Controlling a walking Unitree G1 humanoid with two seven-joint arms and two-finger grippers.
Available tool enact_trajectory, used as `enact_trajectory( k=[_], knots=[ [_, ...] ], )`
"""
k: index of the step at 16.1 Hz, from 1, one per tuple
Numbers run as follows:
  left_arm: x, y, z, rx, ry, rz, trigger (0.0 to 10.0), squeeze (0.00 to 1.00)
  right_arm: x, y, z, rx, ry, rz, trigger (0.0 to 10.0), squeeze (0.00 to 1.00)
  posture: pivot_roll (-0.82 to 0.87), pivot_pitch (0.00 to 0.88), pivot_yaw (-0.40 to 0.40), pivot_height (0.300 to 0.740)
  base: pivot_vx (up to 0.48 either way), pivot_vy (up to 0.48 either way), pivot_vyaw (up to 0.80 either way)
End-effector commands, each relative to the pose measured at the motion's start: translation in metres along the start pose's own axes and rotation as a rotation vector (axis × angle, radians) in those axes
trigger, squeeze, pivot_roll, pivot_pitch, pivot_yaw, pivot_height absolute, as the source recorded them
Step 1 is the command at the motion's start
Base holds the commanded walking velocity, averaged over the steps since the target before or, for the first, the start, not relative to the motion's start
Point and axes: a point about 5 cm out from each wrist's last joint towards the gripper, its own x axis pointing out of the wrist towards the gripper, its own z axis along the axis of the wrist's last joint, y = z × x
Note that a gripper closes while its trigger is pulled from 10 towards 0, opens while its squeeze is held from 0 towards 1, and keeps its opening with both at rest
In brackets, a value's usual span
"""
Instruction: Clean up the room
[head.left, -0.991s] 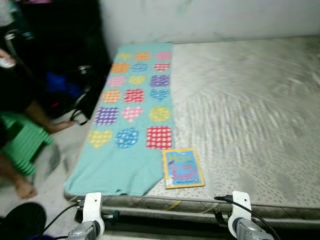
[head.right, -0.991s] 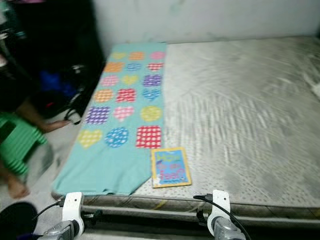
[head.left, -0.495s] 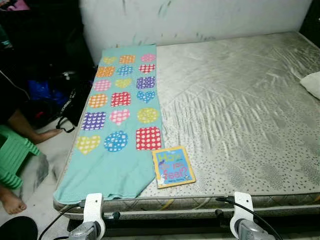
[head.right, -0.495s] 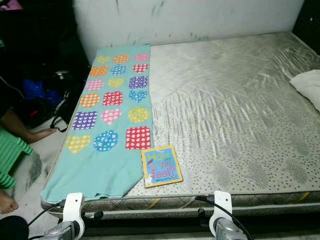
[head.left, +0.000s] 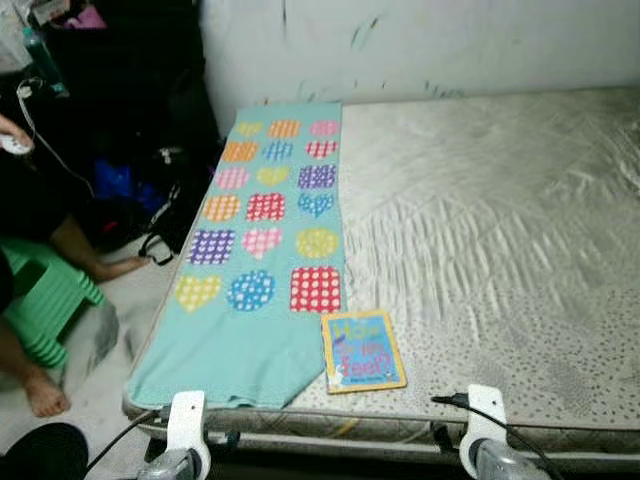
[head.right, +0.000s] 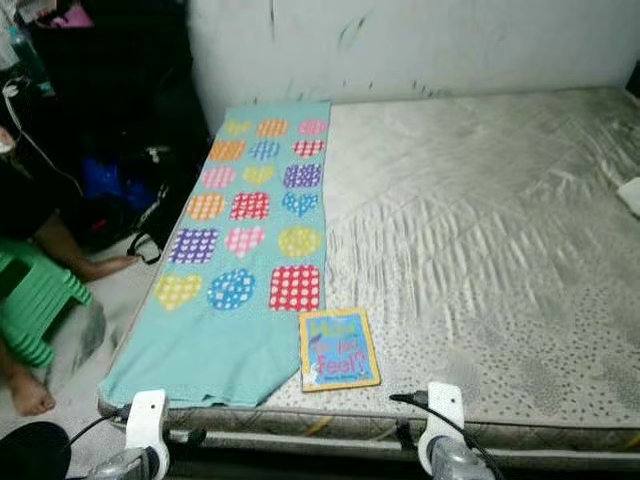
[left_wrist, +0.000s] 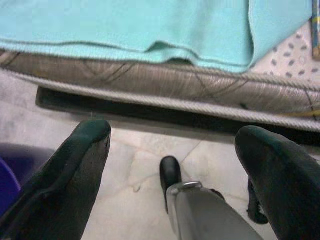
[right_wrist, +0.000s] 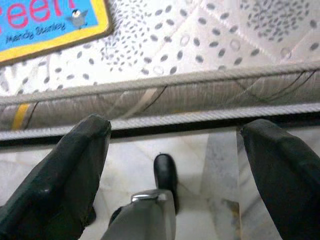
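Left gripper (left_wrist: 172, 165) fingers spread wide, grasping nothing, above floor beside mattress (head.left: 480, 230) edge, right gripper (right_wrist: 175, 170) likewise spread and empty, blue yellow-bordered book (head.left: 363, 350) flat near mattress front edge, touching teal blanket (head.left: 262, 250) (patterned with 18 coloured shapes)

Quilted, faintly sheened mattress (head.left: 480, 240); matt woven cloth (head.left: 260, 250); glossy paper book (head.left: 363, 350); ribbed green plastic stool (head.left: 45, 300)
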Motion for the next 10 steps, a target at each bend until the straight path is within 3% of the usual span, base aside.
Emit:
enact_trajectory(
  k=[1,5,10],
  knots=[
    [-0.0006,0.0035,0.0010,0.016,0.003,0.011,10.0,0.00,0.0006,0.0058,0.0019,-0.007,-0.006,0.009,10.0,0.00,-0.11,0.000,0.109,0.740,0.319,0.000,0.00],
    [-0.0006,0.0034,0.0001,0.002,0.003,0.016,10.0,0.00,0.0004,0.0047,0.0004,-0.006,-0.003,0.006,10.0,0.00,-0.11,0.000,0.110,0.740,0.137,0.000,0.00],
    [-0.0006,0.0030,-0.0005,0.005,0.008,0.015,10.0,0.00,0.0005,0.0055,-0.0001,-0.010,0.000,0.006,10.0,0.00,-0.11,0.000,0.108,0.740,0.000,0.000,-0.62]
  ],
)
